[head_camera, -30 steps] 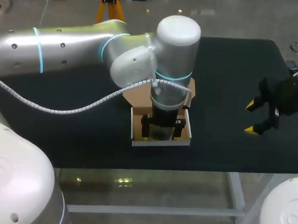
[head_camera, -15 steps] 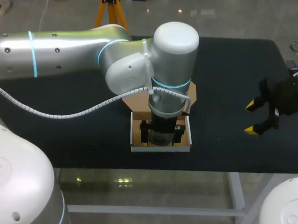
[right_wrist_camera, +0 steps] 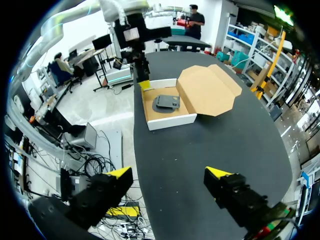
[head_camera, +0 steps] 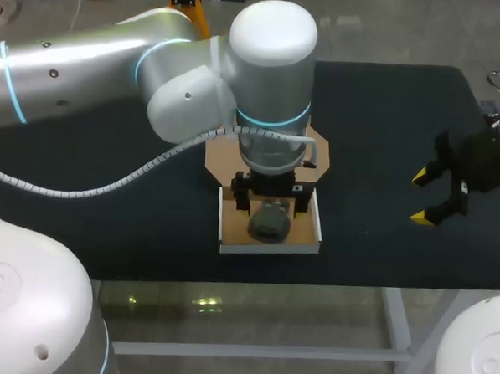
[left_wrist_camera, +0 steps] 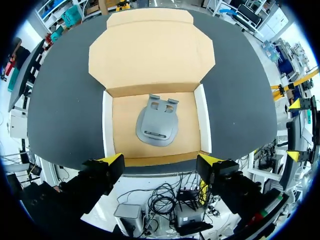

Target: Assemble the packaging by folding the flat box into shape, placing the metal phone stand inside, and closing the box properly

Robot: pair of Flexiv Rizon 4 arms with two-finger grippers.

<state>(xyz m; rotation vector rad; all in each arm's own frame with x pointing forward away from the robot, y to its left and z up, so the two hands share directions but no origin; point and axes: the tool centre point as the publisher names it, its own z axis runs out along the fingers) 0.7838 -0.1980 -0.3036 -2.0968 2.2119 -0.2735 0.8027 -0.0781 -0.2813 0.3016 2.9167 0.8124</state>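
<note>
Stand (left_wrist_camera: 157,125) lies in folded box (left_wrist_camera: 107,125), lid (left_wrist_camera: 150,55) open; only closing left, I'd say. L fingers (left_wrist_camera: 111,160), R fingers (right_wrist_camera: 120,174) spread, empty.

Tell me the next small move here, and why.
Probably move the left end effector to the far edge of the lid to begin folding it over: the phone stand lies inside the box, nothing gripping it, and the lid lies flat.
</note>
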